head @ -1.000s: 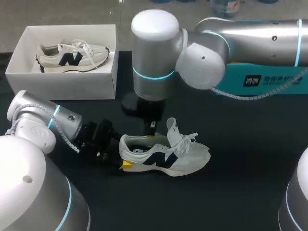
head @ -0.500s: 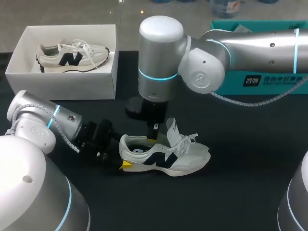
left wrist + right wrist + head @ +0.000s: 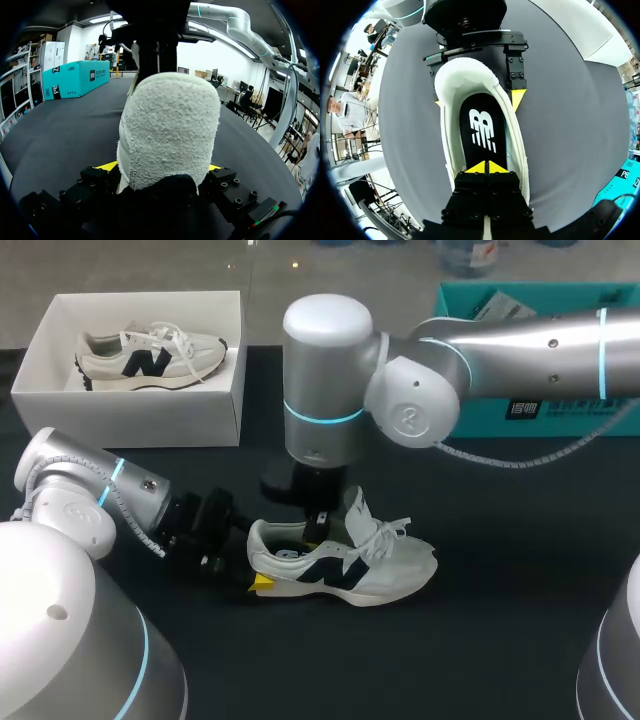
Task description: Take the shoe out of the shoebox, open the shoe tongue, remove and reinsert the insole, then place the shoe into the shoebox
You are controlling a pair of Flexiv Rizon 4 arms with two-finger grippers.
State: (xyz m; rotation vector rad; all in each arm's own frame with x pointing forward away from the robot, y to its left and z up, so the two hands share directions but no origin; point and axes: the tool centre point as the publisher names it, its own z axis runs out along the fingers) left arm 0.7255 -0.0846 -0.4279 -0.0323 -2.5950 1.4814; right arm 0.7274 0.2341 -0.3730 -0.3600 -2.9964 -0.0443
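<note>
A white sneaker (image 3: 345, 562) with a dark side logo lies on the black table, toe to the right, tongue pulled up. My left gripper (image 3: 255, 556) has the heel (image 3: 167, 125) between its fingers, one yellow tip on each side, touching it. My right arm comes in from the right and points straight down; its gripper (image 3: 318, 526) is inside the shoe's mouth. In the right wrist view the right gripper (image 3: 486, 168) is shut, tips together just over the black insole (image 3: 482, 130) with its white logo. The left gripper's fingertips (image 3: 518, 98) flank the heel there.
A white shoebox (image 3: 40, 340) at the back left holds a second matching sneaker (image 3: 150, 358). A teal box (image 3: 560, 405) lies at the back right behind my right arm. Bare black table stretches in front of and to the right of the shoe.
My right arm has shifted slightly and come down, bringing its shut gripper lower into the shoe's opening. The left arm and the shoe have stayed put.
</note>
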